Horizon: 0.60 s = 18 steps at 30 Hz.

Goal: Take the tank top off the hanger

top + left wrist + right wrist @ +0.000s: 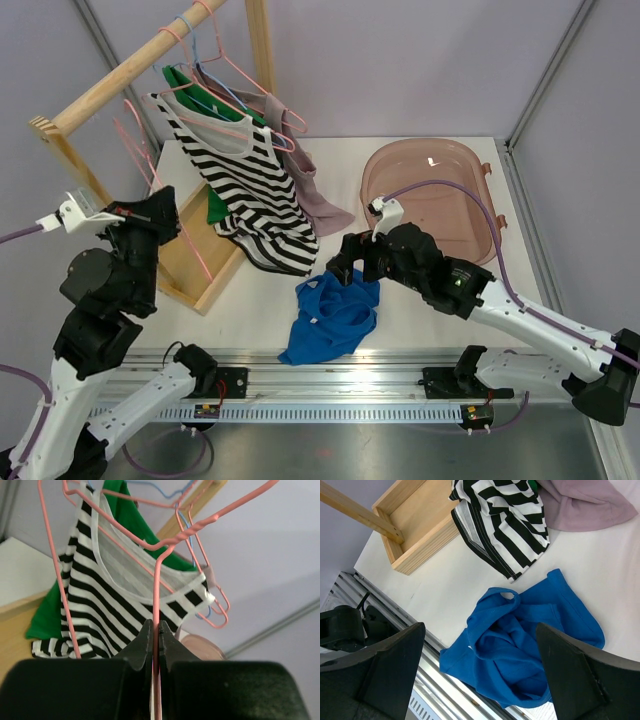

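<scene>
Limp blue tank top (332,318) looks light (grab a strap); right gripper (480,650) gapes empty above, left gripper (155,633) pinches pink hanger (156,590).

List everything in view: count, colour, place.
rack: 1, wood, table's far left
hanger: 1, pink, in the left gripper
spare hangers: a few, pink, at the rack
blue hanger: 1, light blue, on the rod
striped top: 1, black and white, hung at the rack
green garment: 1, behind it
mauve garment: 1, right of it
blue top: 1, crumpled on the table
tub: 1, pink, far right
table: 1, white
left gripper: black, shut on hanger
right gripper: black, open above blue top
</scene>
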Available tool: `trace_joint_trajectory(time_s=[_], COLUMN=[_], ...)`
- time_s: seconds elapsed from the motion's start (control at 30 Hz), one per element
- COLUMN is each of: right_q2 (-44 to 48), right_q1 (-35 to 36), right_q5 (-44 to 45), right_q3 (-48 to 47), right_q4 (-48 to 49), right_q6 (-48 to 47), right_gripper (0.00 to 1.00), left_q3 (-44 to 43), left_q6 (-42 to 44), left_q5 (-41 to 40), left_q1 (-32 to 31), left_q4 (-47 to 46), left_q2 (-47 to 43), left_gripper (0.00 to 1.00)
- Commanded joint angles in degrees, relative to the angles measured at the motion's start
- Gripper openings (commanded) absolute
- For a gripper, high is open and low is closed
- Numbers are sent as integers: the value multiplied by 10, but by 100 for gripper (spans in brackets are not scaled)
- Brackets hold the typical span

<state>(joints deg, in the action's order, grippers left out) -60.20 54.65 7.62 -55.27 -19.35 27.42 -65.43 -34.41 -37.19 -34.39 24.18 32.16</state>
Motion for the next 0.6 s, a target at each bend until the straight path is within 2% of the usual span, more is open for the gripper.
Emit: trace_joint_trajectory(time_s=[0.0,0.17,0.3,0.4,0.57], right_q2=[14,7,9,11,18], right_q1=[5,5,5,5,5], right_q5=[22,20,17,13,12], right_q3=[-26,-29,-21,-20,-20], right_q4=[-8,-15,-15,-15,-23], right_q6=[-7,-7,-4,-3,-3], right_gripper=[99,99,99,99,99], left_q3=[-53,-88,-108,-106,-115], left_q6=[59,107,107,63,-38], left_q5=[-89,-133,-120,-91,43], left_q1=[0,1,12,48,192], left_q4=[-113,-169,-177,-169,-134], left_q2=[34,84,120,139,169], left_gripper=[0,0,0,0,0])
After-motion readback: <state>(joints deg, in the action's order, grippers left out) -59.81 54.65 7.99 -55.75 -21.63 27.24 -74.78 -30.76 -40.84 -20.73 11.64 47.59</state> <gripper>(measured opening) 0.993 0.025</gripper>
